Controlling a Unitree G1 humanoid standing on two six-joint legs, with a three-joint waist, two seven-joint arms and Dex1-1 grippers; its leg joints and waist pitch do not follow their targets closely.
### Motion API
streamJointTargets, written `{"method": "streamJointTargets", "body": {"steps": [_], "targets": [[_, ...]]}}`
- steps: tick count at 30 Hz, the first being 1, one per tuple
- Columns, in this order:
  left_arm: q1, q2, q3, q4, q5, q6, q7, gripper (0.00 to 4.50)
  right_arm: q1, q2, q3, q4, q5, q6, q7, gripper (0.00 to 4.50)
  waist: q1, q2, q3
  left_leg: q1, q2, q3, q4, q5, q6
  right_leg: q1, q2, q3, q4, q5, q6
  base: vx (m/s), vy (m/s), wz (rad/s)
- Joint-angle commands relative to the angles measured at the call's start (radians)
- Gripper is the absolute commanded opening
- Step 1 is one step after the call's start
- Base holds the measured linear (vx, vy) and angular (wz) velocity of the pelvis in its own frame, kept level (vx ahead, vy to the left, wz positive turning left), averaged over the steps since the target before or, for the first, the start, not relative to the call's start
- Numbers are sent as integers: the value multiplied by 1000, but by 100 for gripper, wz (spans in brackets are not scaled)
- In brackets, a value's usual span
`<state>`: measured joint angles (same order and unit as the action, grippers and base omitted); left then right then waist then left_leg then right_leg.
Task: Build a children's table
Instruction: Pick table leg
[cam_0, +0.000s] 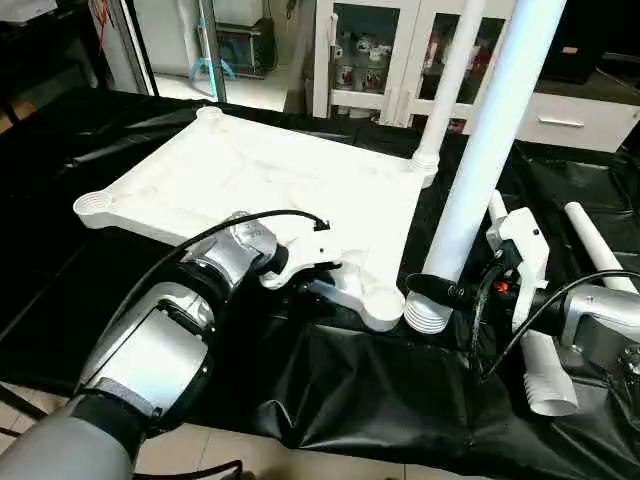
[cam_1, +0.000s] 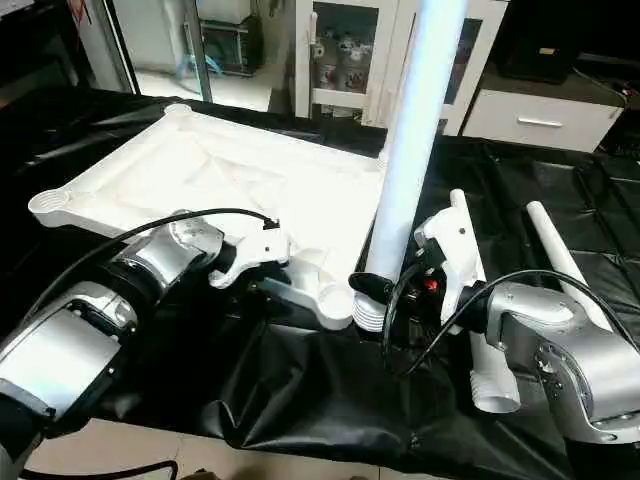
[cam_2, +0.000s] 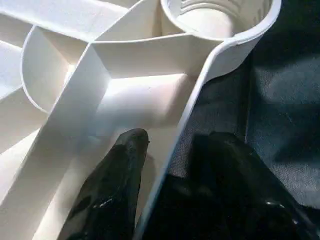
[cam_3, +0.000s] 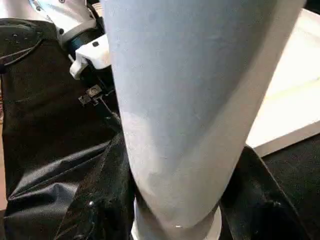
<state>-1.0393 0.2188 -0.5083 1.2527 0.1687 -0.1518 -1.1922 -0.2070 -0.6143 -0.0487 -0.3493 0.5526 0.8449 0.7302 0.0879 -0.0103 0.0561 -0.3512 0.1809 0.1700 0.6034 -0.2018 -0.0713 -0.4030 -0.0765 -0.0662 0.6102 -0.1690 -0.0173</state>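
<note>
The white tabletop lies underside up on a black sheet, its ribs showing. One white leg stands upright in the far right corner socket. My right gripper is shut on a second leg, holding it nearly upright. That leg's threaded end is just to the right of the near right corner socket, not in it. My left gripper is closing on the tabletop's near rim beside this socket, one finger inside the rim and the other outside.
Two spare legs lie on the black sheet to the right, under and behind my right arm. A glass-door cabinet and white drawers stand behind. The sheet's front edge drops to the floor.
</note>
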Motion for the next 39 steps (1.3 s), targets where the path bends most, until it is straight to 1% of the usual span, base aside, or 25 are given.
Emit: {"method": "streamJointTargets", "body": {"steps": [1,7,9,10,14,16,21,22,23,24,25,26,27,28,29,30,31,32,33,34,35,36,37,38,39], "targets": [[-5,8,-10,17,33,-6,-6,193,-25,-5,6,-3,2,-4,5,188,3,-17,-71,0,41,-11,-65,-110,59,67,-75,48,-77,-206,-199,0,0,0],[7,20,-31,17,80,-23,16,150,-35,-3,19,7,-7,-14,6,188,3,-18,-69,0,42,-11,-67,-122,54,65,-75,48,-80,-244,-188,0,0,0],[10,22,-32,16,87,-24,16,150,-37,-2,20,8,-7,-15,6,188,4,-18,-69,-1,41,-11,-67,-120,53,66,-76,48,-80,-248,-183,0,0,0],[15,29,-32,15,97,-24,19,113,-41,3,24,12,-9,-17,3,188,5,-16,-70,-1,41,-11,-67,-117,53,66,-76,48,-80,-243,-182,0,0,0],[30,45,-29,11,109,14,32,101,-44,15,26,15,-8,-22,-5,188,4,-14,-70,-2,43,-12,-68,-115,52,66,-76,49,-78,-220,-191,0,0,0],[55,59,4,-1,82,61,17,79,-43,30,24,15,-8,-24,-21,188,1,-14,-69,-3,41,-12,-69,-121,47,66,-76,48,-78,-226,-196,0,0,0],[118,88,72,-55,39,137,70,65,-39,55,24,22,-14,-29,-46,188,-7,-17,-66,-3,39,-12,-71,-144,39,64,-76,46,-85,-297,-183,0,0,0],[134,94,90,-74,28,165,90,62,-38,59,25,24,-16,-30,-49,188,-10,-14,-65,-3,41,-13,-72,-151,36,64,-78,46,-83,-309,-184,0,0,0],[156,101,110,-102,15,204,112,62,-38,64,27,26,-18,-31,-53,188,-16,-17,-63,-4,38,-12,-72,-163,38,62,-75,45,-90,-341,-173,0,0,0],[174,106,129,-128,5,244,141,59,-38,68,28,28,-19,-32,-55,188,-18,-15,-65,-3,41,-13,-71,-162,32,64,-77,46,-83,-336,-178,0,0,0],[197,115,144,-164,-1,293,164,55,-38,73,31,30,-20,-33,-58,188,-23,-18,-62,-7,39,-13,-72,-169,35,61,-75,44,-89,-364,-168,0,0,0],[221,123,153,-205,-1,335,182,51,-39,77,33,33,-21,-34,-60,188,-26,-16,-61,-5,37,-14,-72,-179,35,59,-75,42,-92,-400,-156,0,0,0],[248,132,160,-254,3,377,198,51,-41,80,35,36,-23,-35,-62,188,-29,-15,-61,-7,38,-17,-73,-180,33,62,-76,42,-91,-411,-152,0,0,0],[277,142,161,-305,11,401,201,48,-43,84,37,38,-24,-35,-65,188,-37,-22,-59,-14,36,-18,-75,-178,34,62,-75,39,-95,-436,-137,0,0,0],[277,142,161,-305,11,401,201,45,-43,84,37,38,-24,-35,-65,188,-37,-17,-61,-12,38,-20,-75,-179,31,62,-77,39,-93,-442,-132,0,0,0],[341,149,173,-423,9,417,199,42,-48,90,40,45,-24,-36,-70,188,-43,-16,-60,-10,37,-19,-75,-188,30,58,-75,39,-97,-471,-118,0,0,0],[359,147,180,-455,2,413,197,42,-50,92,41,47,-24,-36,-71,188,-47,-15,-56,-11,37,-20,-76,-201,30,55,-76,38,-103,-508,-106,0,0,0],[384,139,188,-510,-12,414,186,40,-52,95,44,51,-26,-37,-72,188,-45,-21,-56,-1,35,-16,-72,-216,33,45,-74,38,-110,-555,-89,0,0,0],[400,136,192,-545,-20,420,179,36,-54,96,45,54,-27,-38,-73,188,-45,-19,-55,2,35,-16,-72,-223,34,41,-75,39,-113,-572,-86,0,0,0],[429,133,183,-604,-24,370,162,30,-57,100,47,60,-30,-39,-78,188,-43,-23,-56,4,38,-17,-73,-227,36,39,-76,39,-116,-588,-79,0,0,0],[468,135,166,-688,-34,311,138,26,-63,106,46,71,-37,-40,-88,188,-41,-19,-53,2,36,-16,-75,-230,38,35,-74,39,-120,-597,-69,0,0,0],[488,135,156,-729,-41,276,124,26,-66,111,44,77,-41,-40,-95,188,-42,-20,-57,1,39,-18,-77,-229,35,37,-76,39,-116,-585,-71,0,0,0],[510,131,147,-782,-49,282,118,16,-72,118,41,88,-49,-43,-109,188,-41,-16,-59,1,44,-18,-81,-225,32,35,-73,41,-110,-546,-79,0,0,0],[517,132,144,-802,-52,295,120,16,-74,120,40,92,-51,-44,-113,188,-39,-14,-61,7,44,-15,-79,-221,32,29,-70,43,-110,-520,-86,0,0,0],[537,134,132,-853,-54,318,123,6,-78,125,37,99,-53,-46,-122,188,-36,-14,-62,7,44,-11,-78,-202,34,29,-67,47,-103,-455,-106,0,0,0]]}}
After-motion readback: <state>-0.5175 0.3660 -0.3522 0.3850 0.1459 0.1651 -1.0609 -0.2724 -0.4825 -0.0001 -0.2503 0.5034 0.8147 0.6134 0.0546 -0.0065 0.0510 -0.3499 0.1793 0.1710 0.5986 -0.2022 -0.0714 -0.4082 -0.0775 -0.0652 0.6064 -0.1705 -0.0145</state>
